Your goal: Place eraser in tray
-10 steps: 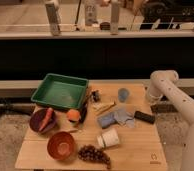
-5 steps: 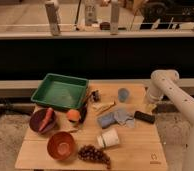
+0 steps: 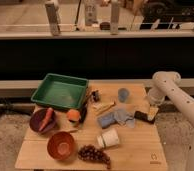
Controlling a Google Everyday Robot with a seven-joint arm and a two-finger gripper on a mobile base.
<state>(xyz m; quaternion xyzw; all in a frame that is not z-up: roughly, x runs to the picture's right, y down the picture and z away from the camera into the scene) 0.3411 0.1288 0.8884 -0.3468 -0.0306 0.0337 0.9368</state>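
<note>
At the back-left corner of the pale wooden worktop [image 3: 135,150] sits a green rectangular plastic tray [image 3: 60,92]. In front of it, by the left edge, is a dark maroon round bowl [image 3: 35,124] with an orange carrot [image 3: 47,118] lying in it. Near the front-left corner stands an orange-brown round bowl [image 3: 61,145]. A small round orange fruit [image 3: 73,115] lies just off the tray's front-right corner.

Towards the middle, a bunch of dark grapes [image 3: 94,153] lies along the front edge, with a white cup [image 3: 108,138] tipped on its side just behind it. Further back are a small dark object [image 3: 95,95], too blurred to name, and a pale yellow elongated piece [image 3: 104,106]. A blue-grey cup [image 3: 123,94] stands upright near the back edge, and a crumpled blue-grey cloth [image 3: 115,118] lies in front of it.

The black block eraser [image 3: 141,116] lies flat on the worktop near the right edge, just right of the cloth and well apart from the tray. The tool [image 3: 152,113] is low over the worktop, right against the eraser's right end, hanging from the white robot arm [image 3: 166,85] that reaches in over the right edge. I cannot tell whether the tool is open, closed or gripping the eraser.
</note>
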